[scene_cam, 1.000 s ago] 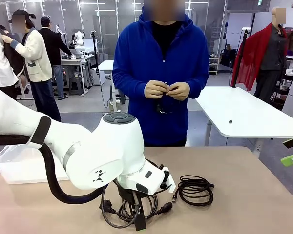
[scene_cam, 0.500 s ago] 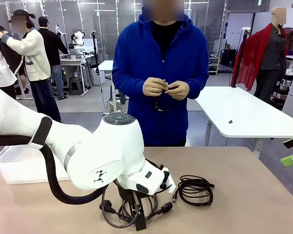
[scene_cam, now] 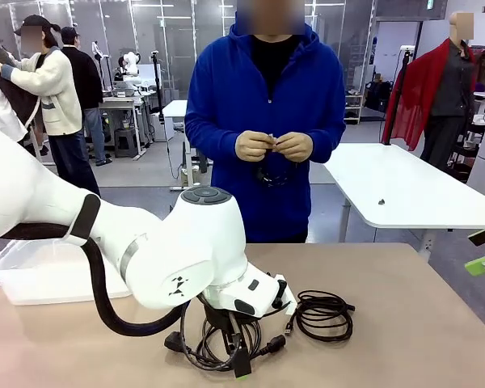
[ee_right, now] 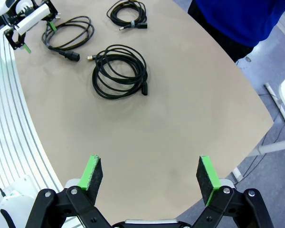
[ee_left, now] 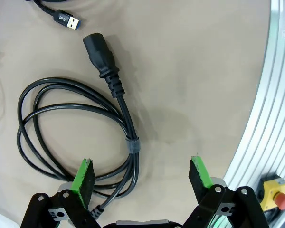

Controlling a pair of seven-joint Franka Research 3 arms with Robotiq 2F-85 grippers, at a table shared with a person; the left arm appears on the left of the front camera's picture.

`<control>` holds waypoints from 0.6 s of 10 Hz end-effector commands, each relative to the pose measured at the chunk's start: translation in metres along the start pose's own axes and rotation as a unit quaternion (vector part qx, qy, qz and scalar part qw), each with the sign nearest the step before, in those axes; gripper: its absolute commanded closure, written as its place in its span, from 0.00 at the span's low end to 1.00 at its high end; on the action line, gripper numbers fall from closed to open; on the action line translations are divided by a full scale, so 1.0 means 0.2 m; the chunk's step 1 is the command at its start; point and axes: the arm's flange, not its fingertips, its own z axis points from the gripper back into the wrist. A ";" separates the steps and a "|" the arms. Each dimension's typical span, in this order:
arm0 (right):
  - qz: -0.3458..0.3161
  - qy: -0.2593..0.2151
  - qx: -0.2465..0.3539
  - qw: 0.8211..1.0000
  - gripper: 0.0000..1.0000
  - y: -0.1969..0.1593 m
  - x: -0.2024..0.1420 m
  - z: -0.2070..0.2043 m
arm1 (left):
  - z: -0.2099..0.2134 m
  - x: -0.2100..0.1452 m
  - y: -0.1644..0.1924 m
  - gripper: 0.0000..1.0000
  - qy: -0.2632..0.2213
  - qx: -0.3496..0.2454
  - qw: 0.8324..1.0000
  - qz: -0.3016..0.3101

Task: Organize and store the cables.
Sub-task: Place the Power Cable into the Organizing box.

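A black power cable [ee_left: 52, 123] lies coiled on the tan table, tied with a strap, its chunky plug [ee_left: 102, 54] pointing away. My left gripper [ee_left: 141, 175] hangs open just above it, with the strapped side of the coil passing beside one green pad [ee_left: 84, 175]. From the front, this gripper [scene_cam: 236, 360] points down into that coil [scene_cam: 214, 349]. A second coil [scene_cam: 322, 314] lies to its right, also visible as the coil [ee_right: 119, 71]. A third coil [ee_right: 128, 12] lies farther off. My right gripper [ee_right: 149, 175] is open over bare table, at the edge [scene_cam: 481, 250].
A person in a blue hoodie stands at the far side, both hands [scene_cam: 273, 146] working a small dark cable at chest height. A white bin [scene_cam: 32, 275] sits at the table's left. A loose USB plug [ee_left: 66, 19] lies near the power cable. The table's metal edge rail [ee_left: 270, 118] is close.
My left arm has shifted slightly to the right, carrying its gripper along over the power cable coil. The right gripper has stayed put; the person's hands barely moved.
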 end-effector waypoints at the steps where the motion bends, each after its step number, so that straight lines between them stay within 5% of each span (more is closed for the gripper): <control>1: 0.000 -0.003 0.001 1.000 0.00 0.01 0.00 0.00 | -0.06 0.05 0.03 0.00 -0.001 -0.006 1.000 -0.005; 6: 0.000 -0.003 0.001 1.000 0.00 0.01 0.00 0.00 | -0.12 0.08 0.08 0.00 0.016 -0.009 1.000 -0.001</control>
